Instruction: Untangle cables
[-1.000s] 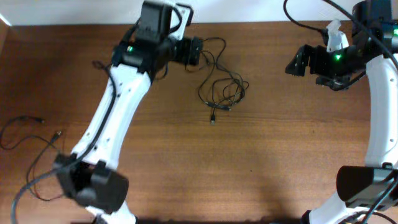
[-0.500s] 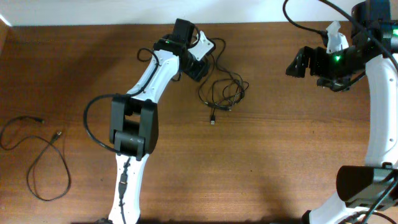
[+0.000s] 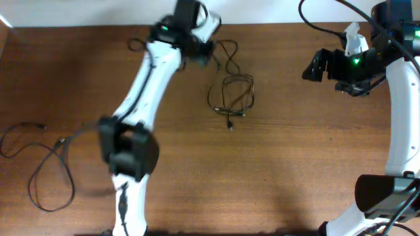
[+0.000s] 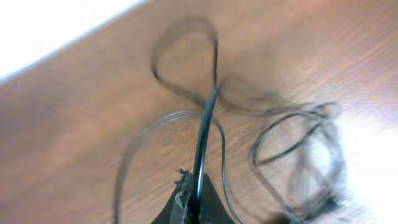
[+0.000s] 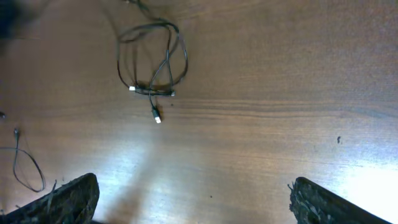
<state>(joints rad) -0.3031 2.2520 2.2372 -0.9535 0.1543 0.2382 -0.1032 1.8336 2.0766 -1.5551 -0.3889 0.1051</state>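
Observation:
The cables [image 3: 231, 95] lie bunched in loops on the brown table, right of centre toward the back, with a small plug end [image 3: 230, 126] trailing forward. My left gripper [image 3: 202, 52] is at the back edge, shut on one black strand [image 4: 205, 130] that rises from its jaws into a loop [image 4: 186, 56]. The rest of the bunch [image 4: 298, 155] is blurred in the left wrist view. My right gripper [image 3: 314, 65] hovers at the far right, open and holding nothing. Seen from the right wrist, the cables [image 5: 152, 62] lie far ahead of the right gripper [image 5: 193, 196].
A separate thin black cord [image 3: 39, 164] loops over the table's left side, also seen as the cord [image 5: 25, 168] at the left edge of the right wrist view. The table's back edge meets a white wall [image 3: 79, 12].
My left gripper has closed onto a strand and its arm has come down lower over the back of the table. The bunch has drawn narrower and shifted slightly. The right arm has stayed still.

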